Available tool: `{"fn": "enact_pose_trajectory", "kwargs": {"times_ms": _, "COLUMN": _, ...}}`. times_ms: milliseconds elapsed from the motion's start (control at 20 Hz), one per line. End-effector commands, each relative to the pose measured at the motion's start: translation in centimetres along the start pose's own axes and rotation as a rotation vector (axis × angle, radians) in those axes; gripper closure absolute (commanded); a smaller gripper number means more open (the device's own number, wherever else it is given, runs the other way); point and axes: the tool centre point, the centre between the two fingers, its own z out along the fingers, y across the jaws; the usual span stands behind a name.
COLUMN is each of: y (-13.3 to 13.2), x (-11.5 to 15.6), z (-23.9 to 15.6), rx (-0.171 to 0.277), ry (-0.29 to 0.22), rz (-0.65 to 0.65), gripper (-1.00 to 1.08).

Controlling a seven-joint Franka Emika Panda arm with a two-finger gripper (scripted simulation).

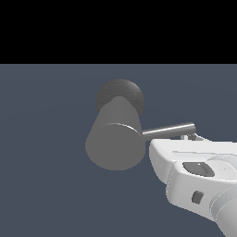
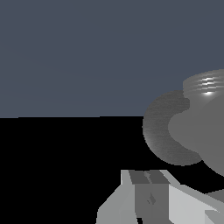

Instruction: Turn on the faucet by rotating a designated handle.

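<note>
The faucet [image 1: 115,147] is a thick matte grey cylinder with its flat round end facing the exterior view, and it stands on a darker round base [image 1: 121,92]. The handle [image 1: 169,131], a thin shiny rod, sticks out toward the exterior view's right. My white gripper [image 1: 191,137] comes up from the lower right, with its tips just under the rod's outer end; whether they touch it I cannot tell. In the wrist view the fingers [image 2: 138,177] of my gripper [image 2: 147,176] lie together with nothing between them. The faucet [image 2: 199,135] and a shiny banded surface [image 2: 206,85] lie beyond them.
A flat blue-grey floor [image 1: 46,185] surrounds the faucet. Above it the background is black. Nothing else stands in view.
</note>
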Motion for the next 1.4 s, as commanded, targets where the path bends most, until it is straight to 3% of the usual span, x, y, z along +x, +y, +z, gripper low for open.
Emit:
{"fn": "enact_pose_trajectory", "kwargs": {"times_ms": 0, "y": 1.1, "x": -2.2, "z": 0.2, "rx": -0.013, "ry": -0.035, "rz": -0.001, "gripper": 1.08}}
{"fn": "enact_pose_trajectory", "kwargs": {"times_ms": 600, "y": 2.3, "x": -6.0, "z": 0.0, "rx": -0.017, "ry": -0.049, "rz": -0.001, "gripper": 1.08}}
{"fn": "enact_pose_trajectory", "kwargs": {"times_ms": 650, "y": 2.3, "x": -6.0, "z": 0.0, "rx": -0.017, "ry": -0.049, "rz": -0.001, "gripper": 1.08}}
{"fn": "enact_pose_trajectory", "kwargs": {"times_ms": 700, "y": 1.2, "x": -3.8, "z": -0.2, "rx": -0.002, "ry": -0.004, "rz": 0.003, "gripper": 1.08}}
{"fn": "enact_pose_trajectory", "kwargs": {"times_ms": 1350, "y": 3.9, "x": -7.6, "z": -0.3, "rx": -0.009, "ry": -0.027, "rz": 0.001, "gripper": 1.08}}
